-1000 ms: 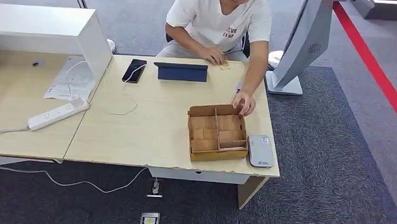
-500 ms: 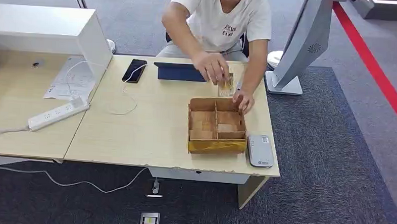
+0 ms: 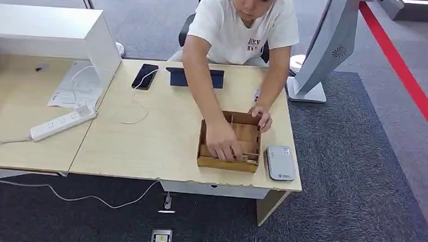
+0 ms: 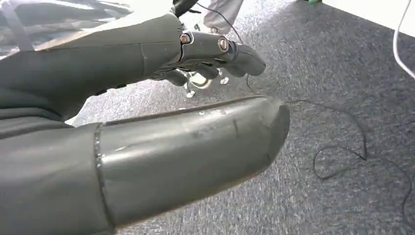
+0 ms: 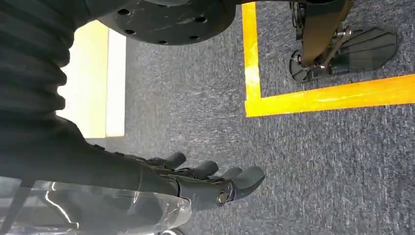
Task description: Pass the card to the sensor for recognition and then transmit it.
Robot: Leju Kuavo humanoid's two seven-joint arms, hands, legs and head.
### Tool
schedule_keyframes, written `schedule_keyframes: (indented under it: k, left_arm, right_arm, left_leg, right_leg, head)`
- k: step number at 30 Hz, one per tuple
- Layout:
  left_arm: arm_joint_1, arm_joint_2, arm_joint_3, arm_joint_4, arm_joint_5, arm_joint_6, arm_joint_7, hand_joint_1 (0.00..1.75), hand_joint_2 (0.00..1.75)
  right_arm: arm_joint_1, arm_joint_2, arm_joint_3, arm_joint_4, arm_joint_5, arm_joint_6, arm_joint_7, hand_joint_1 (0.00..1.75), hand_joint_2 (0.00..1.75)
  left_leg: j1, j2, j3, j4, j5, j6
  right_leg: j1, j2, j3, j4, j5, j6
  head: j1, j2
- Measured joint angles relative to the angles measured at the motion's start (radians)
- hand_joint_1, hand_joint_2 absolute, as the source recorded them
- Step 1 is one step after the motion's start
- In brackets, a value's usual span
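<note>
Cardboard box [image 3: 229, 164] with inner compartments sits near the desk's [image 3: 162, 135] front right corner, and just beside it, right at that corner, lies the small grey card reader [image 3: 281, 162]. A seated person leans over from the far edge: one hand [image 3: 221, 147] reaches down into the box's front compartments, the other hand [image 3: 262, 115] rests on its far right corner. Whether a card lies in the box or under those fingers, I cannot tell; it is too small and covered.

Both robot arms hang down over the carpet. The left hand [image 4: 147, 112] holds nothing, its fingers [image 4: 215, 49] loosely curved and apart from the thumb. The right hand [image 5: 195, 181] is likewise empty, fingers [image 5: 244, 177] stretched out and slightly spread.

My guess is the person is arranging the box, so no robot step is under way. Any pick-up would call for the person's hands to leave the box, then a fine pinch on a thin card before presenting it over the reader.

Counted: one box, one reader, one phone [image 3: 144, 76], one dark tablet [image 3: 174, 77], one power strip [image 3: 62, 122].
</note>
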Motion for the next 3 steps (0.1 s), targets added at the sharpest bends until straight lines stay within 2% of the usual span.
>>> schedule_keyframes:
  k: [3]
  left_arm:
    - [-0.001,0.004,0.000,0.000,0.011,0.000,-0.002,0.00,0.00]
  right_arm:
    - [-0.009,-0.001,-0.018,0.001,0.018,0.001,0.004,0.00,1.75]
  left_leg:
    - [0.000,0.000,0.000,0.000,0.000,0.000]
  right_leg:
    - [0.000,0.000,0.000,0.000,0.000,0.000]
  head:
    - [0.000,0.000]
